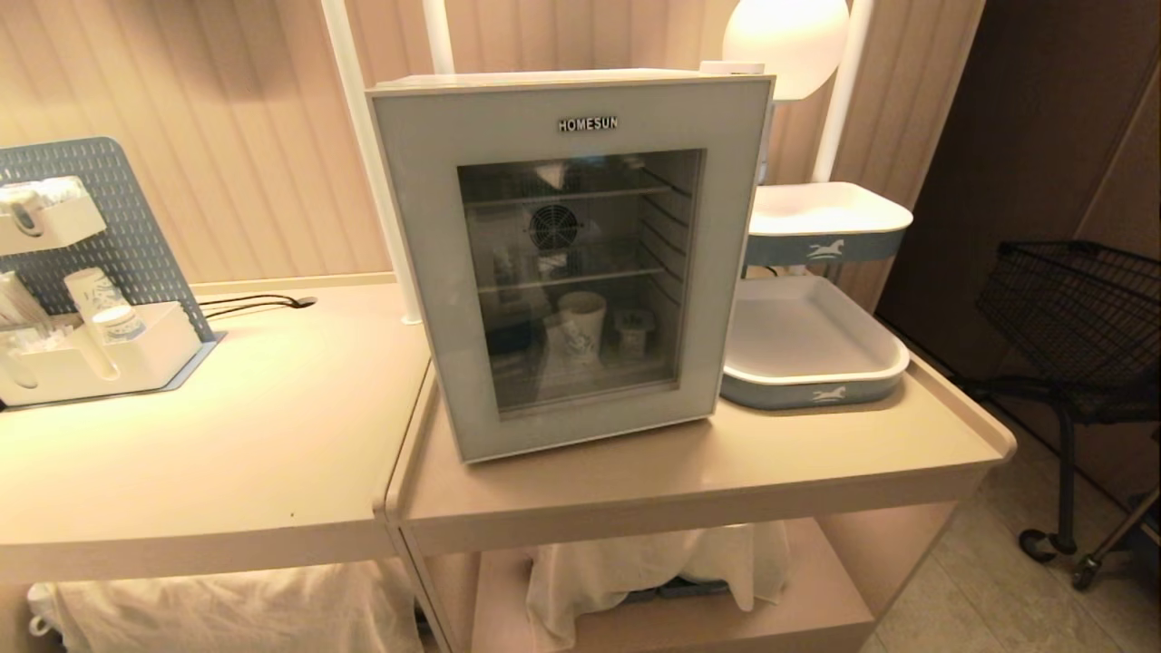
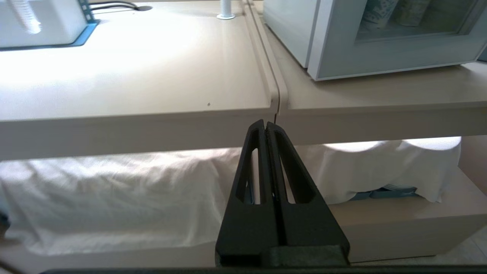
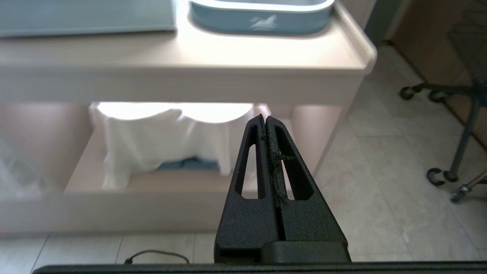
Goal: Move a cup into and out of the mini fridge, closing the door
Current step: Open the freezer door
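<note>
The cup stands inside the mini fridge, low down in the middle of the head view, on the bottom shelf behind the glass; a smaller cup-like thing sits just beside it; the door looks shut, flat against the box, with the word HOMESUN near its top; the fridge rests on a beige counter in the middle of the frame; a blue and white tray sits just to the right of it, and a white holder with more cups is at the far left; neither arm shows in the head view; the left gripper hangs low in front of the counter edge, fingers pressed together and holding nothing; the right gripper hangs low as well, in front of the lower shelf with the white cloth, fingers also pressed together and empty; it seems a step has begun here, with both arms moving; the next move likely calls for one gripper to rise up to the door's edge, spread its fingers and pull the door open, so the cup can be reached.
</note>
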Robot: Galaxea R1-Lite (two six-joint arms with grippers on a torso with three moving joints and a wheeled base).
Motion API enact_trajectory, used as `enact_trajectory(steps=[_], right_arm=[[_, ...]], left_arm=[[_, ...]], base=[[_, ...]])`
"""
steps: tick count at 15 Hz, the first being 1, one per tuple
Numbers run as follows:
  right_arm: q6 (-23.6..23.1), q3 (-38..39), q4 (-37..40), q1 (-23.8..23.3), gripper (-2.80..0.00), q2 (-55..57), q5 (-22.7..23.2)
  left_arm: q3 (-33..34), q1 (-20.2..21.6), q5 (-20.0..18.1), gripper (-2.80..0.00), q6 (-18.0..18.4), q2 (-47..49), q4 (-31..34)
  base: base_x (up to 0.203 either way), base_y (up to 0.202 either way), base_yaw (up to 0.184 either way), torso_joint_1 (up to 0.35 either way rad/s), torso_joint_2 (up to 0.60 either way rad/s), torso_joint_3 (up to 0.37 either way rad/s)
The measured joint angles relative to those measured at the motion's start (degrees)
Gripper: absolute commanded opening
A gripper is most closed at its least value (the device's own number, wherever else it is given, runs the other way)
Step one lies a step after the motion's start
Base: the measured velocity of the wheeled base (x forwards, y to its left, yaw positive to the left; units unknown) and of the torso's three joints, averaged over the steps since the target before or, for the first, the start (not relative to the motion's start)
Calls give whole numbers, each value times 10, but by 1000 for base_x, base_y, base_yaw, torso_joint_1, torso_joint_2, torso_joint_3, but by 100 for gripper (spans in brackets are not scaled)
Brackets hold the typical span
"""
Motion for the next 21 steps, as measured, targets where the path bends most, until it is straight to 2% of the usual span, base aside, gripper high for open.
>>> enact_trajectory(steps=[3,7,10,12,15,17,18,19,21], right_arm=[[0,0,0,0,-280,0,0],[0,0,0,0,-280,0,0],[0,0,0,0,-280,0,0],[0,0,0,0,-280,0,0],[0,0,0,0,-280,0,0],[0,0,0,0,-280,0,0],[0,0,0,0,-280,0,0],[0,0,0,0,-280,0,0],[0,0,0,0,-280,0,0]], left_arm=[[0,0,0,-280,0,0,0],[0,0,-1,-280,4,0,0],[-16,0,14,-280,15,0,-6],[-106,0,46,-280,19,8,28],[-355,4,93,-280,22,46,145],[-499,11,112,-280,24,116,221],[-543,14,118,0,23,163,247],[-570,18,122,0,19,211,261],[-597,19,111,0,-1,311,242]], base=[[156,0,2,4,3,3],[0,0,0,0,0,0],[0,0,0,0,0,0],[0,0,0,0,0,0],[0,0,0,0,0,0],[0,0,0,0,0,0],[0,0,0,0,0,0],[0,0,0,0,0,0],[0,0,0,0,0,0]])
